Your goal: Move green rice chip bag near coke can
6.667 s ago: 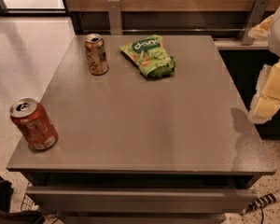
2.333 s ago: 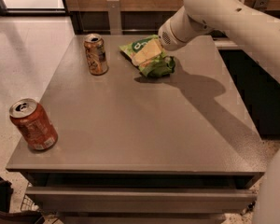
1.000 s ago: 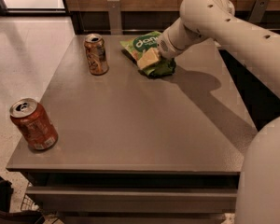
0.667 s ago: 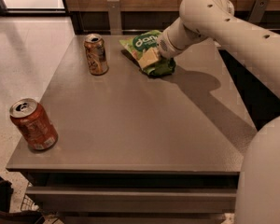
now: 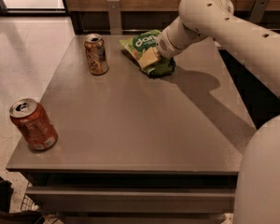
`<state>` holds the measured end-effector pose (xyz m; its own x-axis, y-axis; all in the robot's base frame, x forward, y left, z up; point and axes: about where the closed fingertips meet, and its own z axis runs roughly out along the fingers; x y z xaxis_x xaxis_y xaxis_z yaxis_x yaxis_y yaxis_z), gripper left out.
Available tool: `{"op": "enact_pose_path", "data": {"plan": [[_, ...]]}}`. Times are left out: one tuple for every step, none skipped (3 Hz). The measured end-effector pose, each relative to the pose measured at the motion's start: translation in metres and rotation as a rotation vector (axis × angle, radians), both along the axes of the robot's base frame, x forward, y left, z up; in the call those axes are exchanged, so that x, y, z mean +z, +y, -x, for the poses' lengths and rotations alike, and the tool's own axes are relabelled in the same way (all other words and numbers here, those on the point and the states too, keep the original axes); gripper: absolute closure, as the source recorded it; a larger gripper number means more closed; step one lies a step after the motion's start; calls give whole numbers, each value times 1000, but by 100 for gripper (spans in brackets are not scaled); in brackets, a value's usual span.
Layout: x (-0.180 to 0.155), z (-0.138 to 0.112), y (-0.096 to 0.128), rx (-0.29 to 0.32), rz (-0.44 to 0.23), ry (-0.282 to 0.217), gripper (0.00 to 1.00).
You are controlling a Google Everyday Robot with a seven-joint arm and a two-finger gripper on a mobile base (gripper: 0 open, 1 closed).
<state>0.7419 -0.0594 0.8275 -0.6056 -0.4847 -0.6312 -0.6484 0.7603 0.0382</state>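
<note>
The green rice chip bag [image 5: 142, 43], light green with a dark "dang" patch, lies at the far middle of the grey table [image 5: 140, 125]. My gripper [image 5: 150, 58] reaches in from the right and rests on the bag's near half, covering part of it; the bag's near end is crumpled under it. The coke can [image 5: 33, 124], red-orange with a silver top, stands upright at the table's near left corner, far from the bag.
A tan-gold patterned can [image 5: 96, 54] stands upright at the far left, just left of the bag. My white arm [image 5: 233, 27] crosses the table's right side. A wooden wall with metal brackets [image 5: 114, 13] runs behind the table.
Since the first frame the arm swung in from the right and came down onto the bag. Over the last second the gripper and bag have barely moved. The cans stayed put.
</note>
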Motion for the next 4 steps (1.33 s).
{"op": "enact_pose_path", "data": {"plan": [[1, 0, 0, 0, 0, 0, 100], [1, 0, 0, 0, 0, 0, 100], [1, 0, 0, 0, 0, 0, 100], [46, 23, -47, -87, 60, -82, 100]]}}
